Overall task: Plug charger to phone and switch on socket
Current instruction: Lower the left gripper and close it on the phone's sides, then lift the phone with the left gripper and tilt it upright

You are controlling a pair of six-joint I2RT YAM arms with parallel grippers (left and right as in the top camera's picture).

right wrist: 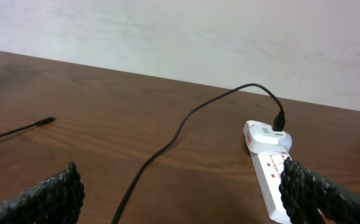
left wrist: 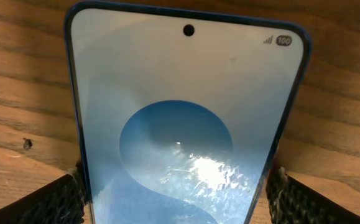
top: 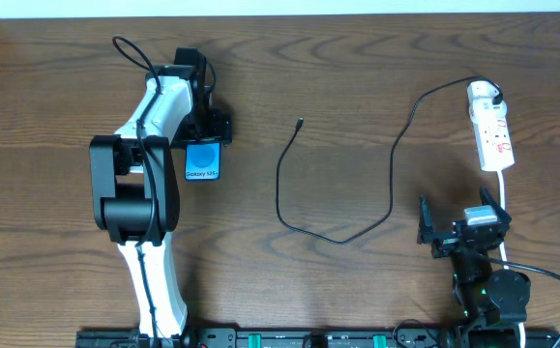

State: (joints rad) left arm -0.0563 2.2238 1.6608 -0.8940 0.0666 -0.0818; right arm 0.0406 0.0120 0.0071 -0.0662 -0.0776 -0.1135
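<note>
Left gripper (left wrist: pixel 176 193) is down over the phone (left wrist: pixel 186 93), its two dark ribbed fingers (left wrist: pixel 58 202) flanking the handset's long edges near the lower end of the wrist view. The pads sit right at those edges, but I cannot tell whether they are pressing on the phone or merely beside it. The phone lies flat on the wooden table (top: pixel 357 58), screen up and lit cyan-blue with a darker blue shape, well to the left of the other items in the overhead view. The right gripper (right wrist: pixel 180 196) is raised near the table's right front edge with its fingers spread wide and nothing between them, aimed toward the socket (top: pixel 492 130). That white power strip lies along the right side of the table, small red marks on its face and a thicker white cord (top: pixel 505 193) leaving its near end. The charger (top: pixel 391 184) has its white plug (right wrist: pixel 267 134) seated in the far end of the strip. Its thin black cable arcs away from the plug, loops across the middle of the table and curves back up. It ends in the small black connector tip (top: pixel 301 123), which rests loose on the wood, well apart from the phone and from both grippers.
</note>
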